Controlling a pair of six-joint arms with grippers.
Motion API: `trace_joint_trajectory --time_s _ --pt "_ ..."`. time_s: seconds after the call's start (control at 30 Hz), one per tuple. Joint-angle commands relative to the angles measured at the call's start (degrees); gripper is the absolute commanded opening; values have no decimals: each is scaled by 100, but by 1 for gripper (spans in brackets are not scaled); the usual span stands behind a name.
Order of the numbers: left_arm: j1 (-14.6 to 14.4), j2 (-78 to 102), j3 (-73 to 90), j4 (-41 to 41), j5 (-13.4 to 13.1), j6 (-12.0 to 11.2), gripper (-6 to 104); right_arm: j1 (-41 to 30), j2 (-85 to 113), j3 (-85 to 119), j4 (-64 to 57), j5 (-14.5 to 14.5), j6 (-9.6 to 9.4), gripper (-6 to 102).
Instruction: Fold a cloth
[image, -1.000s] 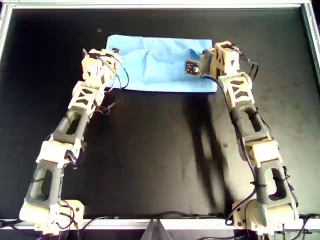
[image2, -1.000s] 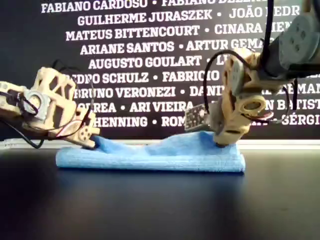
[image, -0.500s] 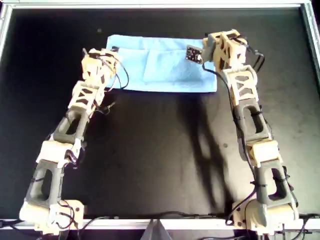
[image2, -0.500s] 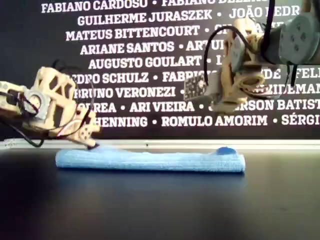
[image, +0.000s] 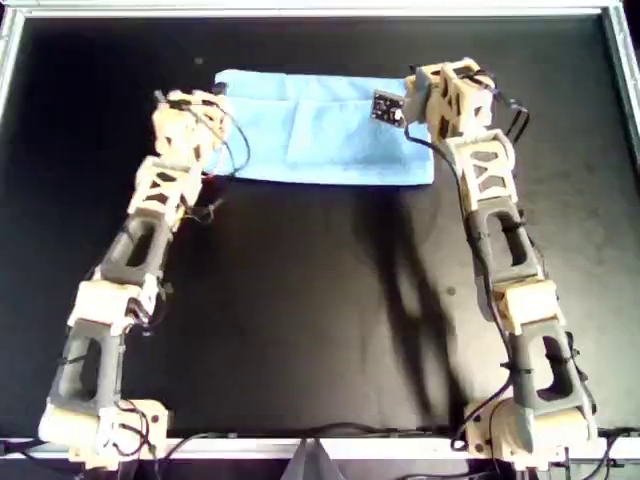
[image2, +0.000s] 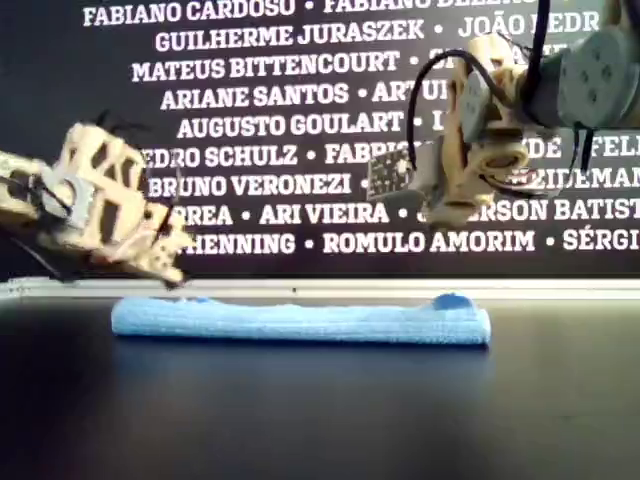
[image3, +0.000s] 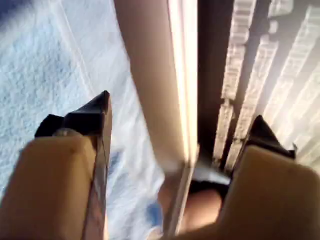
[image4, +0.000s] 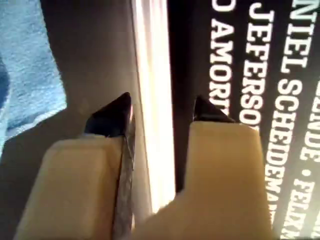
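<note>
left end effector (image3: 177, 125) spread wide, nothing in it | right end effector (image4: 160, 112) open too, empty | cloth (image: 325, 125) folded into a sky-blue strip, flat on the black tabletop (image: 320, 300) | exterior view shows a small bump near its right end, overhead doesn't

The folded sky-blue cloth (image: 320, 128) looks soft and matt, with a fine nubbly weave. It lies on a black matt table top (image: 300, 300) edged by a smooth pale metal rim (image: 300, 10). The tan open-lattice plastic arms (image: 140, 240) look dull; black gripper fingertips (image4: 111, 119) look smooth.
</note>
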Motion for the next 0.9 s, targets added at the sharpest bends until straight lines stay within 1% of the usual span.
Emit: trace_joint_trajectory --time_s 0.0,0.03,0.07,0.13,0.2,0.23,0.3,0.33,0.37,0.4,0.43,0.47,0.53,0.6,0.63,0.67,0.7,0.73,0.83,0.87 --pt "325 1898 -9 1195 -18 44 96 -114 1556 -483 1055 -9 -237 48" --pt "343 2364 97 1758 -18 44 96 -114 1898 -483 1521 53 -343 48" --pt "352 2830 202 2355 -18 35 96 -123 2224 -483 2030 53 -439 49" --pt "352 3735 483 3568 -18 -35 96 -123 2892 -483 3059 62 -554 49" --pt "325 4605 773 4755 -9 -62 96 -123 3542 -492 4061 62 -580 49" --pt "290 5019 888 5317 -9 -70 96 -123 3841 -492 4491 62 -562 49" --pt "255 5783 1037 6346 -9 -114 96 -123 4403 -387 5106 62 -580 49" --pt "255 6117 1072 6768 -9 -193 96 -132 4685 -378 5229 62 -571 49" --pt "255 6425 1072 7172 -9 -334 96 -132 5001 -352 5212 62 -571 49" --pt "255 6724 1072 7506 -9 -536 96 -132 5353 -308 5159 62 -545 49" --pt "272 7031 1072 7796 -9 -800 96 -123 5695 -211 5133 62 -519 49" --pt "299 7356 1090 7937 -9 -1081 96 -114 6064 -53 5133 62 -519 49" --pt "343 8033 1195 7998 -9 -1723 96 -123 6899 571 5133 62 -501 49" --pt "343 8824 1494 7928 -9 -2171 96 -132 7901 1582 5133 62 -492 49" --pt "343 9237 1740 7919 -9 -2312 96 -132 8437 2127 5133 62 -492 49" --pt "352 9633 2048 7919 -9 -2355 96 -132 9018 2733 5133 62 -492 49" --pt "396 10020 2426 7919 -9 -2347 96 -132 9624 3366 5124 70 -492 49" --pt "536 10415 2839 7919 -9 -2347 96 -132 10125 4017 5115 70 -492 49" --pt "1257 11839 4351 7910 -9 -2338 96 -141 11522 5924 5089 70 -492 49" --pt "1433 12287 4860 7893 -9 -2320 96 -132 11856 6530 4992 70 -492 49"
